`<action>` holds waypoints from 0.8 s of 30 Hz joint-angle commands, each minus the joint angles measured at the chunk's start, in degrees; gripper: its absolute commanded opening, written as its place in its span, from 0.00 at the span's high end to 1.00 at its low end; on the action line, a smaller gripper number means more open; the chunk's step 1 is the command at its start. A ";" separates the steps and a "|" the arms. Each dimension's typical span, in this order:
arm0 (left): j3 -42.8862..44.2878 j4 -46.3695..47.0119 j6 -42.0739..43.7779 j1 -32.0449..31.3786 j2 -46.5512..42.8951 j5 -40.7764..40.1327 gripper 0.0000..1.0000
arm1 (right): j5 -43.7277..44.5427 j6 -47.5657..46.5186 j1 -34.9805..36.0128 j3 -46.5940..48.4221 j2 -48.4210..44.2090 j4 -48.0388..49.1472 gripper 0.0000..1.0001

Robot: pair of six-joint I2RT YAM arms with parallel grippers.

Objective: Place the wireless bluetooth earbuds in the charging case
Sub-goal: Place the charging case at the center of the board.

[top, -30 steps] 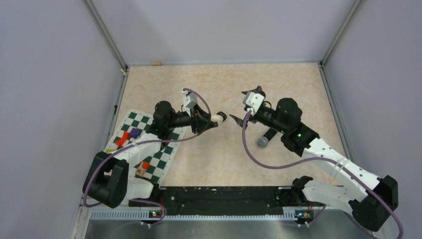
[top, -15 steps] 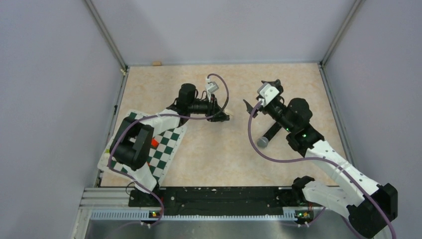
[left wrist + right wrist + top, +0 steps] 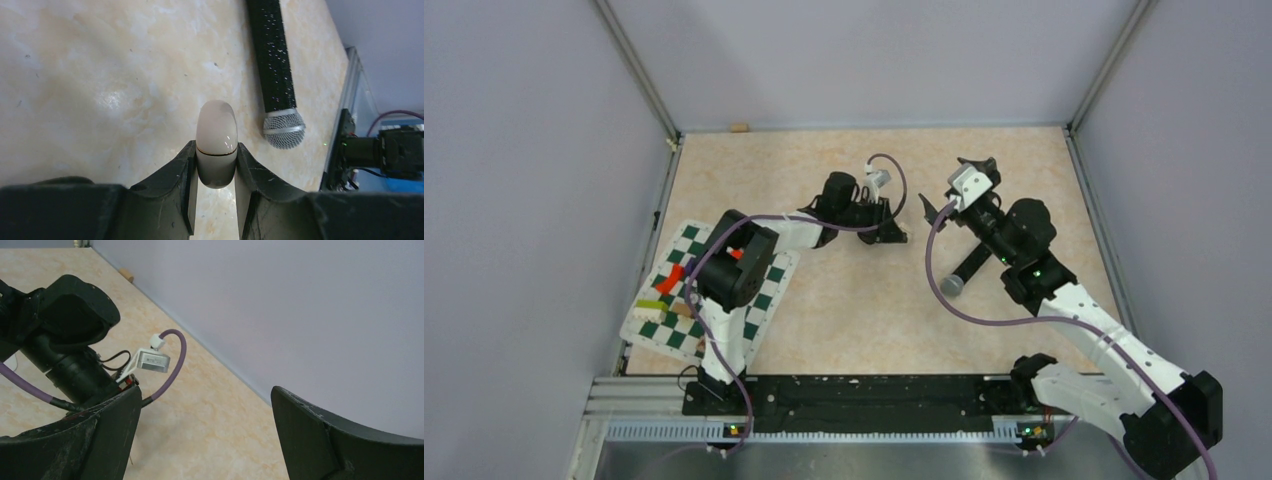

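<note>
The left tool (image 3: 216,147) is clenched on the white charging case (image 3: 216,131), whose lid is closed along its seam. The case pokes out past the fingertips, held over the middle of the counter (image 3: 854,320). The right tool (image 3: 205,405) stands released, jaws spread wide, just beside the left one. A black microphone (image 3: 277,75) lies on the counter beside the case. A checkered mat (image 3: 764,300) covers the left edge.

The left arm (image 3: 724,345) and the right arm (image 3: 1104,330) each had fat black joints and smooth white parts. A purple cable (image 3: 939,290) ran along each one. A small white box (image 3: 972,183) sat by each wrist. The fingers (image 3: 165,185) were black and scuffed. 2 tiny green lights (image 3: 1024,270) glowed on the right arm.
</note>
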 commanded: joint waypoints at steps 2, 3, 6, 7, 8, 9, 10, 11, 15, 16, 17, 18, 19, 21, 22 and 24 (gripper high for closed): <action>6.13 -10.30 4.22 -2.39 1.22 -12.87 0.73 | -0.79 1.16 -0.61 -0.42 -1.44 2.76 0.01; 6.61 -11.42 4.46 -2.67 1.60 -14.07 0.73 | -0.77 1.16 -0.64 -0.46 -1.54 2.75 0.01; 7.95 -14.36 5.07 -3.73 2.41 -16.61 0.71 | -0.88 1.17 -0.62 -0.60 -2.11 2.93 0.01; 8.16 -14.92 5.20 -4.11 2.61 -17.09 0.71 | -0.92 1.22 -0.61 -0.61 -2.19 2.94 0.01; 8.33 -15.04 5.17 -4.29 3.02 -17.20 0.70 | -0.97 1.21 -0.63 -0.68 -2.43 2.94 0.01; 8.52 -15.40 4.94 -4.48 3.61 -17.17 0.70 | -1.02 1.17 -0.65 -0.72 -2.63 2.96 0.01; 8.87 -15.62 4.81 -4.66 4.10 -16.94 0.70 | -1.08 1.17 -0.65 -0.73 -2.70 2.95 0.01; 9.04 -15.73 4.66 -4.83 4.61 -16.66 0.70 | -1.10 1.17 -0.64 -0.73 -2.85 2.94 0.01; 9.57 -15.81 4.20 -5.31 5.66 -15.98 0.68 | -1.10 1.15 -0.76 -0.82 -3.03 2.88 0.01; 9.71 -15.89 4.03 -5.37 5.79 -16.01 0.66 | -1.18 1.18 -0.86 -0.89 -3.06 2.97 0.01; 9.98 -16.28 3.99 -5.40 5.83 -16.28 0.64 | -1.37 1.25 -0.88 -0.90 -3.13 2.97 0.01; 10.20 -16.38 4.10 -5.53 5.76 -16.54 0.62 | -1.49 1.34 -0.99 -0.98 -3.31 2.99 0.01; 10.19 -16.39 4.34 -5.69 5.61 -16.92 0.60 | -1.58 1.32 -1.00 -0.99 -3.39 3.10 0.01; 9.97 -17.20 4.74 -5.83 5.18 -17.84 0.52 | -1.54 1.40 -0.99 -0.94 -3.48 2.98 0.01; 9.91 -17.95 4.77 -5.85 5.00 -18.07 0.48 | -1.54 1.36 -1.07 -0.99 -3.46 3.02 0.01; 9.81 -18.36 4.85 -5.92 4.47 -18.51 0.46 | -1.70 1.36 -1.15 -0.99 -3.52 3.02 0.01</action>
